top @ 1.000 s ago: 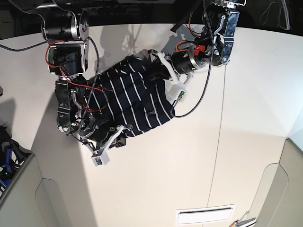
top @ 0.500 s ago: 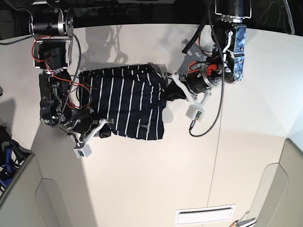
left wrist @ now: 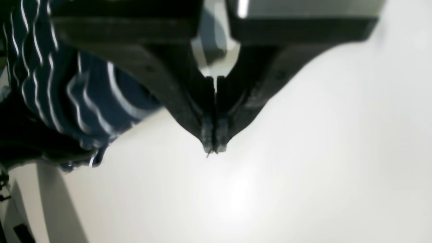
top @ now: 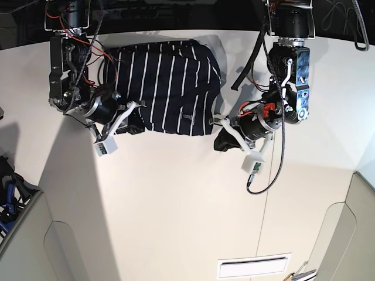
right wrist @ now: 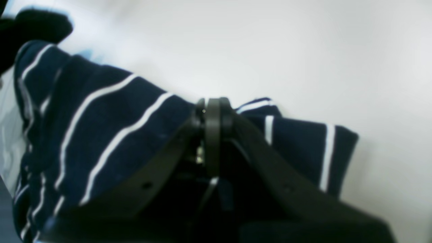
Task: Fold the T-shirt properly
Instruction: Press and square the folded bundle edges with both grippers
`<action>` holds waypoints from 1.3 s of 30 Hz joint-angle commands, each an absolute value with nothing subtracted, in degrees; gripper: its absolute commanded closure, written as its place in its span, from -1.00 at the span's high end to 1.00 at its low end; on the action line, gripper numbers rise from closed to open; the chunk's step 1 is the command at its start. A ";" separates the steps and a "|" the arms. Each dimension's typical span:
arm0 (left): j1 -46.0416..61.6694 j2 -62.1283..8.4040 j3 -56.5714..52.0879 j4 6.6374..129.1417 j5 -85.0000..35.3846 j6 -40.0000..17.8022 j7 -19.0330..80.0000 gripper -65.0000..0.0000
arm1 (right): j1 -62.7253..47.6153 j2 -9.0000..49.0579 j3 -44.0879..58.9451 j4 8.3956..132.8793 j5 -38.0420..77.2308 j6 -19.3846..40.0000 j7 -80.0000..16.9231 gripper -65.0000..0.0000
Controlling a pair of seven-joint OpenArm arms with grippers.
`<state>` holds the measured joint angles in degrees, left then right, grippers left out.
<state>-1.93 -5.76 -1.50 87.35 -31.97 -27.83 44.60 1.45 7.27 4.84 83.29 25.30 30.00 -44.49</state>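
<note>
I saw the T-shirt (top: pixel 167 82) lying on the bench (top: pixel 176 205). My right pincer (right wrist: pixel 212 111) was clamped on its edge (stripes bunched there), while the left pincer (left wrist: pixel 213 141) was closed, empty, just beside the cloth.

One T-shirt (top: pixel 167 82) lay on the one tabletop (top: pixel 187 205), in the upper middle of the base view. One small white label (top: pixel 186 119) showed on it, near its lower edge. About nine thin white stripes could be counted across its upper layer, though folds hid some. Two robot arms were in view, one at the upper left and one at the upper right. One vent-like slotted panel (top: pixel 255 267) sat at the bottom right.
</note>
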 commanded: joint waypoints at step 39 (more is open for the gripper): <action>15.14 -9.37 14.83 96.23 -26.81 -31.64 43.53 -1.00 | 9.69 7.77 13.39 74.81 23.16 31.97 -42.48 -1.00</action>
<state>15.75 -9.19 15.07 95.79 -29.21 -33.41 43.24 8.73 7.44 13.21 73.91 22.31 31.73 -43.68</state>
